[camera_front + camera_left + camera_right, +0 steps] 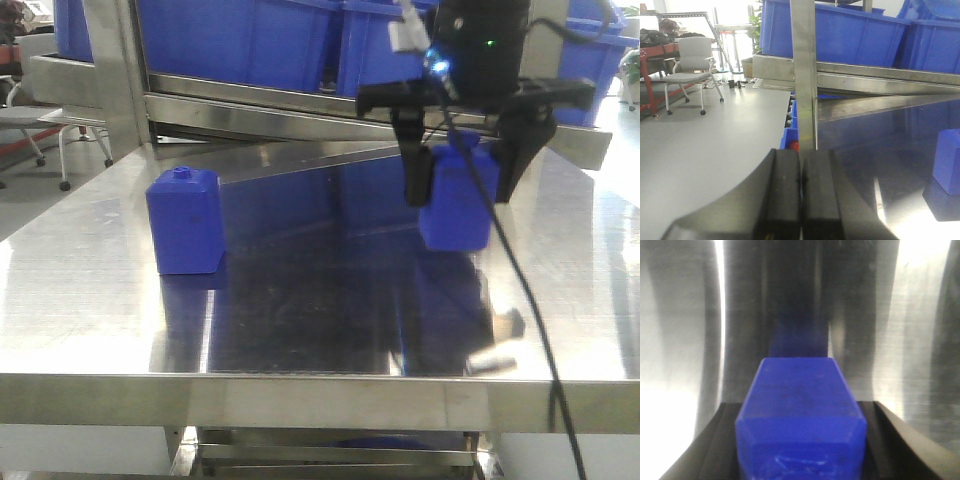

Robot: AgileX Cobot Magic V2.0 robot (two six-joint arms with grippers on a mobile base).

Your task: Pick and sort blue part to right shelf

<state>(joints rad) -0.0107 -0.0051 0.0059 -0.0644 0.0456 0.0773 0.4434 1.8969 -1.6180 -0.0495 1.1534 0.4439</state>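
The blue part (458, 200), a solid-blue bottle-shaped block with a short neck, is held just above the steel table (90, 300) at the right. My right gripper (460, 198) reaches down over it, one black finger on each side, closed against its sides. In the right wrist view the part (800, 410) fills the gap between the fingers (715, 440). My left gripper (801, 167) is shut and empty, raised over the table's left edge. The right shelf (300, 100), steel-railed with large blue bins (250, 40), stands behind the table.
A second blue block (186, 222) with a flat top and tiny button stands on the table's left; its edge shows in the left wrist view (947, 160). A steel upright (805, 75) rises ahead of the left gripper. An office chair (690, 70) stands far left.
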